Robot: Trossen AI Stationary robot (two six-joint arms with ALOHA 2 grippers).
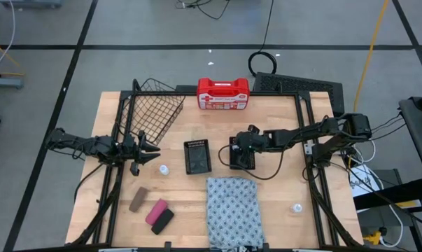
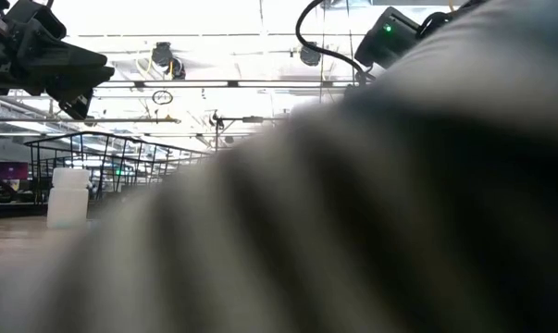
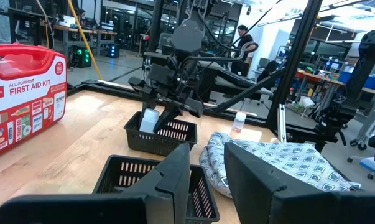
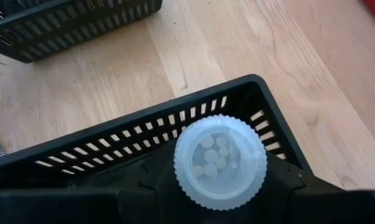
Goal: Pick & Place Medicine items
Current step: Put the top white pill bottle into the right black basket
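Translucent white plastic, a small round pill bottle (image 4: pixel 219 160) sits clamped in the right tool (image 4: pixel 219 186), cap toward the wrist camera with tablets showing through, its long axis running down from the tool toward the black mesh tray (image 4: pixel 143 152) directly beneath. That is the relation that matters: the bottle hangs right over the tray's opening, so in my judgement the coming move is a short lowering and release, and the right arm is the one placed for it. Whether anything already lies in that tray cannot be told. Just beside it, toward the left arm, a second black mesh tray (image 1: pixel 197 155) stands on the tabletop (image 1: pixel 280 203); its contents are not clear either. Another small white bottle (image 1: pixel 164 169) stands close to the left tool (image 1: pixel 149 150), which waits narrowly parted, grasping nothing. Farther out lie a brown block (image 1: pixel 138 199), a pink block (image 1: pixel 157 211) and a black block (image 1: pixel 162 221), one more bottle (image 1: pixel 297 208), a patterned cloth (image 1: pixel 231 210), a wire basket (image 1: pixel 155 108) and a first aid kit (image 1: pixel 223 94).
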